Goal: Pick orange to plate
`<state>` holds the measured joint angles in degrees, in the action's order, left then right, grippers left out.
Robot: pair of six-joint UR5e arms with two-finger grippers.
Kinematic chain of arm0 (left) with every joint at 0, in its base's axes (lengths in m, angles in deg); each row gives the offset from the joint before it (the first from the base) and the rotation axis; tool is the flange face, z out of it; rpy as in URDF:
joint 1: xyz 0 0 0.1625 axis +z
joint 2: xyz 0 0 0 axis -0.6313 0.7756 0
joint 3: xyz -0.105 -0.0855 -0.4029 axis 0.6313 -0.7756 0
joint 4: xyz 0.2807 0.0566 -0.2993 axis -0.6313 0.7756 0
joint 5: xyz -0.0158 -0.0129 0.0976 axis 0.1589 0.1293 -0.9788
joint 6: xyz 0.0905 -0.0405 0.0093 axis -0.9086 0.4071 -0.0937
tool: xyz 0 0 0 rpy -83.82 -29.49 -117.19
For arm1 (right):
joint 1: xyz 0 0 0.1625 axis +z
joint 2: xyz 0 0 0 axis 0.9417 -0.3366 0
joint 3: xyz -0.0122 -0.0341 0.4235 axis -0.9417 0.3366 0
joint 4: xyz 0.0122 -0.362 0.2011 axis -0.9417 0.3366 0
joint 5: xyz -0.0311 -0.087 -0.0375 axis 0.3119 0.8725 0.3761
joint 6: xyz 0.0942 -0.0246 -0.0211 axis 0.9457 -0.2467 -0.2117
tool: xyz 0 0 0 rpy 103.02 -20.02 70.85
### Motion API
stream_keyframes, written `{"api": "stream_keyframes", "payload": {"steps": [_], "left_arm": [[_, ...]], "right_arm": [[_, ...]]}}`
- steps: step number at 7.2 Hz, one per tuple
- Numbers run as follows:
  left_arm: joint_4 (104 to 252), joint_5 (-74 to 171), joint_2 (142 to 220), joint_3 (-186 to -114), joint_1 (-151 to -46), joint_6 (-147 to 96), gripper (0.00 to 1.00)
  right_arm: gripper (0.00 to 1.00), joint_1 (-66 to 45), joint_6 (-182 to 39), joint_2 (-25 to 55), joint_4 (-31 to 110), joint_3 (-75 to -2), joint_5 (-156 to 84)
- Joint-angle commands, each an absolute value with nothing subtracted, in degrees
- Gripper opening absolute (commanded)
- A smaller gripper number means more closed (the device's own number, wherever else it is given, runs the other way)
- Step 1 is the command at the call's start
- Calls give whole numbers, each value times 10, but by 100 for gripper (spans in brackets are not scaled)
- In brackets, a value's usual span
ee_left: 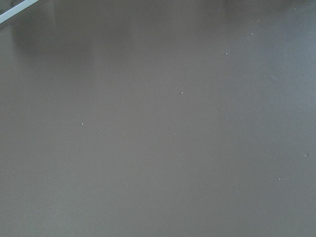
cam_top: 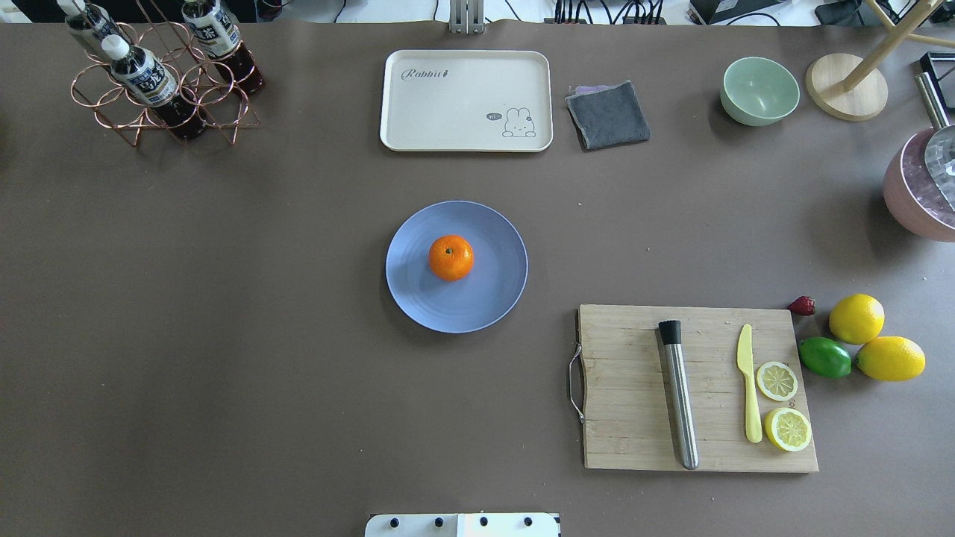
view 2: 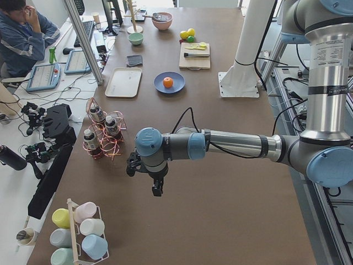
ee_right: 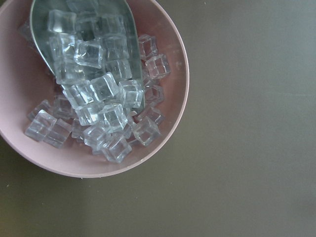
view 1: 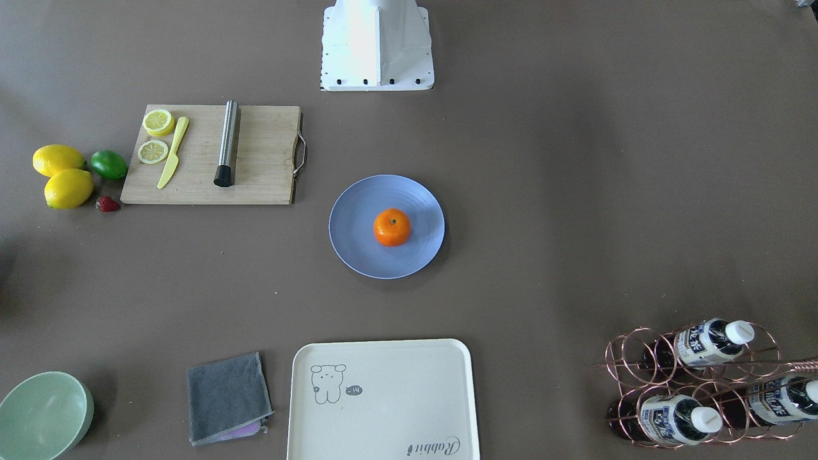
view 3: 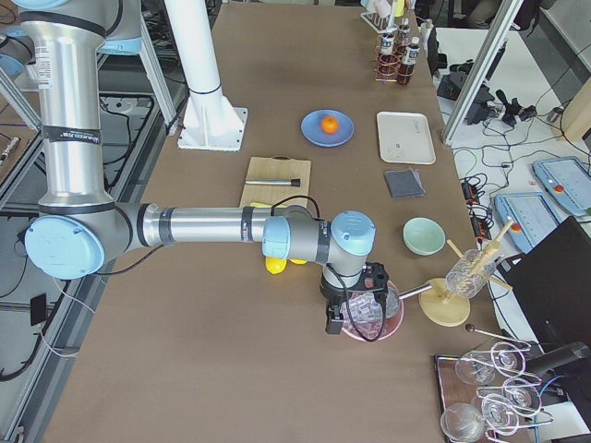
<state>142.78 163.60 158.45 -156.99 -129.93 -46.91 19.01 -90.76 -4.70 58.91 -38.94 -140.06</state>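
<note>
Brown matting covers your whole table (cam_top: 224, 335), and the orange (cam_top: 451, 257) sits near the middle of the plate (cam_top: 489, 302), stem dimple up, at the table's centre ahead of the robot's base (cam_top: 462, 524). Judged from that, the placing looks done. You get both arms only from the side cameras. The left gripper (view 2: 156, 187) hangs over bare table, well apart from the plate. The right gripper (view 3: 346, 318) hangs over a pink bowl (ee_right: 74, 165) of ice cubes (ee_right: 106, 89) at the other end. Whether either pair of jaws stands apart or together you cannot tell. Should you need to take the fruit again, expect it to be light, firm and round, likely to roll if nudged. Come straight down and close gently across its widest girth, because the flattened top offers little hold
</note>
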Motion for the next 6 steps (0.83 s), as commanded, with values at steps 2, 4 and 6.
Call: {"api": "stream_keyframes", "payload": {"steps": [2,4,6], "left_arm": [[1429,1636,1588,-1570,-1299,-469,98],[1431,1635,1588,-1570,-1299,-472,98],[1432,1634,1589,-1572,-1299,-473,98]], "right_arm": [[100,191,-908,-50,589,-394,-1442],[100,191,-908,-50,589,-395,-1443],[100,191,-909,-50,589,-395,-1446]]}}
